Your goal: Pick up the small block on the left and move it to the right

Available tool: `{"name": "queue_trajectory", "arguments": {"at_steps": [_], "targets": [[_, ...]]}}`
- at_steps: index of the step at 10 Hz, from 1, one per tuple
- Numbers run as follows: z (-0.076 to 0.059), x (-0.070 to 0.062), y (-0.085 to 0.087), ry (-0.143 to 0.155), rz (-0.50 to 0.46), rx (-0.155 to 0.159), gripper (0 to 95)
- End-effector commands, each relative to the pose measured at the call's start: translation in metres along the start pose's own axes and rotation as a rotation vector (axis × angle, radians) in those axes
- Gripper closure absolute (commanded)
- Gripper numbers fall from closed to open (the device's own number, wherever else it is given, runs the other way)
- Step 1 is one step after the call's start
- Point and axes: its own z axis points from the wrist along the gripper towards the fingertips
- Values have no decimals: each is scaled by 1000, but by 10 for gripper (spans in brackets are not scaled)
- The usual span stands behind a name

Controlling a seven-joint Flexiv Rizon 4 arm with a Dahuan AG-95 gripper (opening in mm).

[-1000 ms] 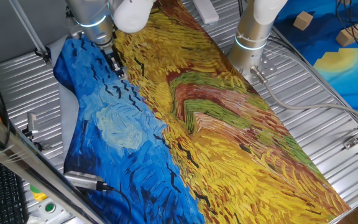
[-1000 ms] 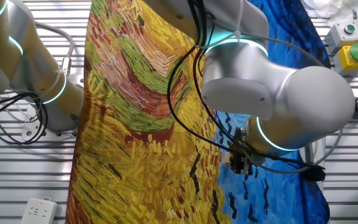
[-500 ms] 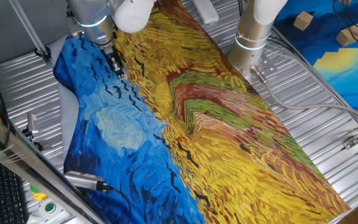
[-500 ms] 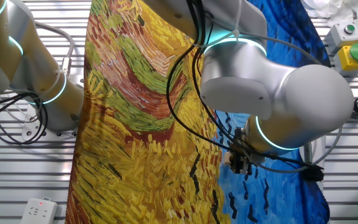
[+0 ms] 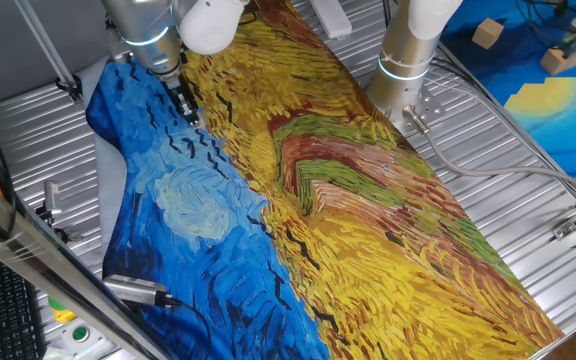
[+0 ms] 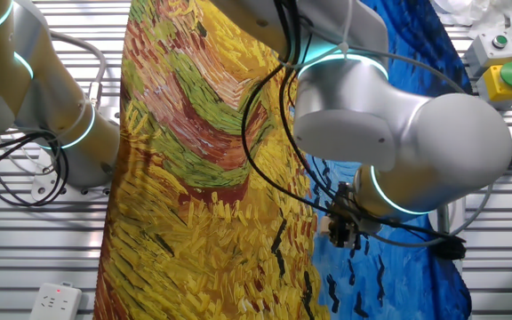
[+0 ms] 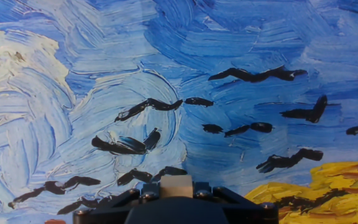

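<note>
The small block [image 7: 176, 185] is a tiny tan wooden cube. In the hand view it sits between my gripper's [image 7: 176, 188] two dark fingers at the bottom edge, over the blue part of the painted cloth [image 7: 166, 74]. In one fixed view the gripper [image 5: 187, 110] hangs just above the cloth's blue area at the far left, with the block hidden behind the fingers. In the other fixed view the gripper [image 6: 339, 233] shows a tan spot between its fingers, near where the cloth's blue and yellow areas meet.
A second arm's base [image 5: 405, 60] stands beside the cloth. Two larger pale wooden blocks [image 5: 487, 32] [image 5: 558, 58] lie on a blue cloth at the far right. A button box [image 6: 503, 76] and a power strip [image 6: 56, 300] sit on the metal table.
The arm has shifted very slightly in the other fixed view. The gripper stays shut on the small block throughout.
</note>
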Motion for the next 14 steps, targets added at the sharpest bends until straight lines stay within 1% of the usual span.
{"name": "queue_trajectory", "arguments": {"at_steps": [1,2,3,4,7,8,9,10,12,13,14], "targets": [[0,-4,11,-1,12,-4,950],[-1,-9,20,0,21,-4,950],[-3,-16,33,2,34,-5,950],[-5,-25,57,3,55,-7,950],[-9,-36,94,3,87,-7,950],[-11,-38,98,3,89,-8,950],[-12,-40,107,4,98,-13,950],[-13,-42,119,3,106,-12,950],[-9,-44,135,2,120,-13,950],[-4,-46,150,-1,129,-14,950],[-1,-47,156,-1,129,-12,950]]}}
